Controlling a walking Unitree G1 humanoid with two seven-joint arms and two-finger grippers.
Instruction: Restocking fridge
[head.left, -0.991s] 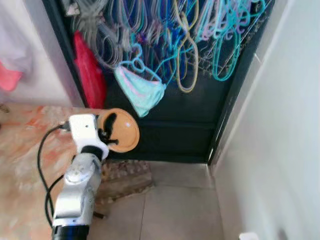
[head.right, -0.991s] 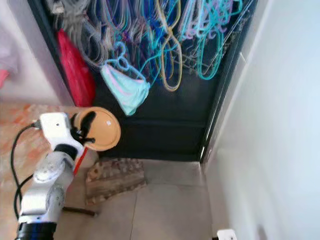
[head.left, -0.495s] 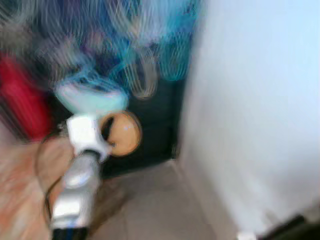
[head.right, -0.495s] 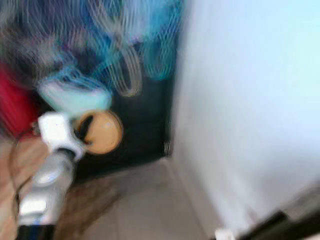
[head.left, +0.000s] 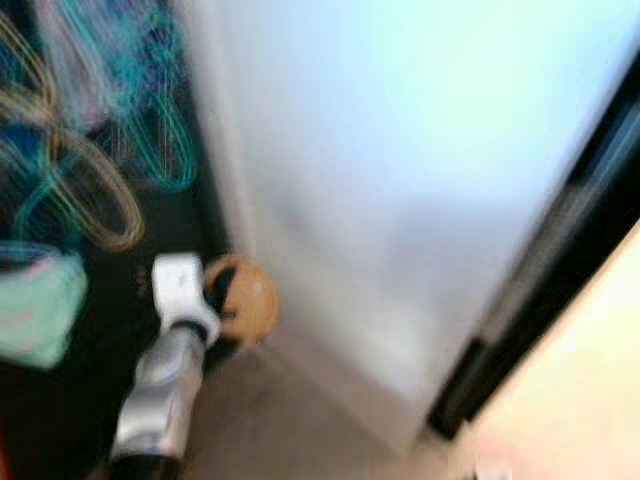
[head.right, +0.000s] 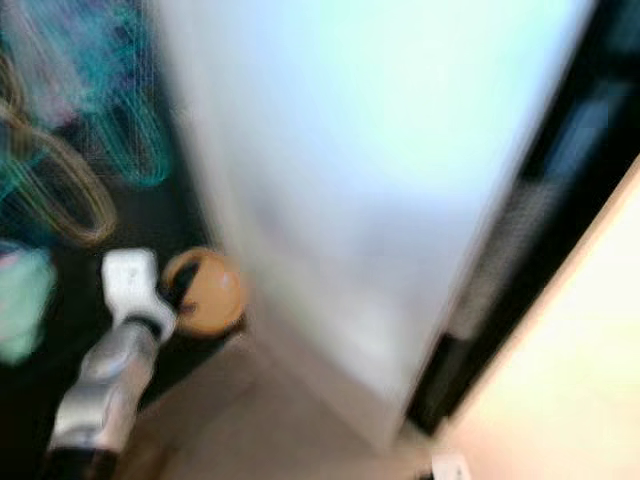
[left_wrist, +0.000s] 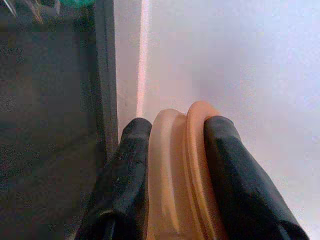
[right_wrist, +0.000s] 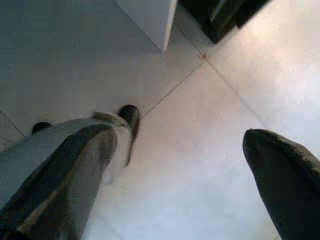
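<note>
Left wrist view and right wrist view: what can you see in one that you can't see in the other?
Left wrist view: the left gripper has its black fingers squeezed on an orange disc, seen edge-on, with a dark door and white wall behind. Right wrist view: the right gripper with its fingers spread wide, holding nothing, above pale floor tiles. Both share two black fingers in front and a white surface beyond.

smooth matt orange plate, glossy floor tiles
</note>
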